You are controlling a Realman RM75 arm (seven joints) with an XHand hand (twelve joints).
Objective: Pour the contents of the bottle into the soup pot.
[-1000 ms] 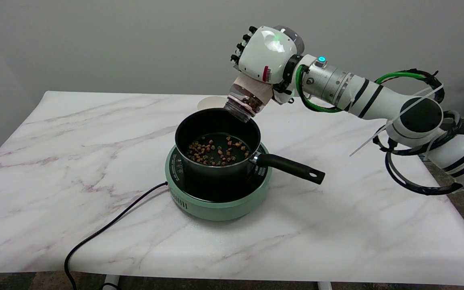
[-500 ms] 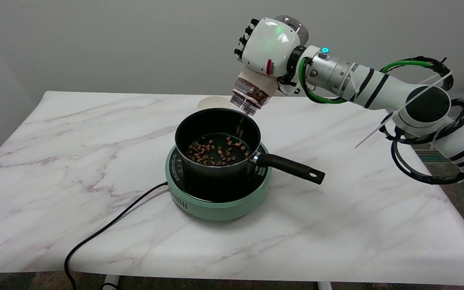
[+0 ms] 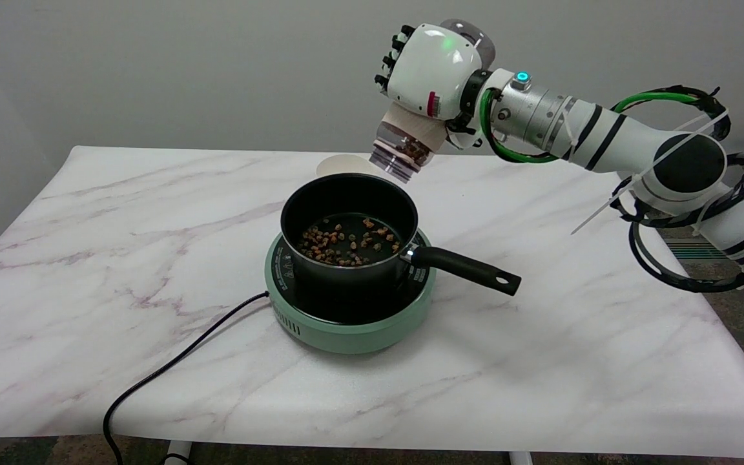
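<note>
My right hand (image 3: 433, 71) holds a clear bottle (image 3: 405, 145) with a tan label, tipped mouth-down above the far right rim of the black soup pot (image 3: 349, 236). Brown pellets still show inside the bottle near its neck. Many brown pellets (image 3: 346, 242) lie scattered on the pot's bottom. The pot stands on a green hotplate (image 3: 351, 316), with its black handle (image 3: 469, 269) pointing right toward the table's front. The fingers are mostly hidden behind the hand's white back.
A black power cord (image 3: 172, 368) runs from the hotplate to the table's front left edge. A pale round disc (image 3: 346, 166) lies on the marble table (image 3: 88, 258) just behind the pot. The arm spans the upper right.
The hand and bottle have risen and moved slightly right, away from the pot's rim, over the last second. A few more pellets lie in the pot.
</note>
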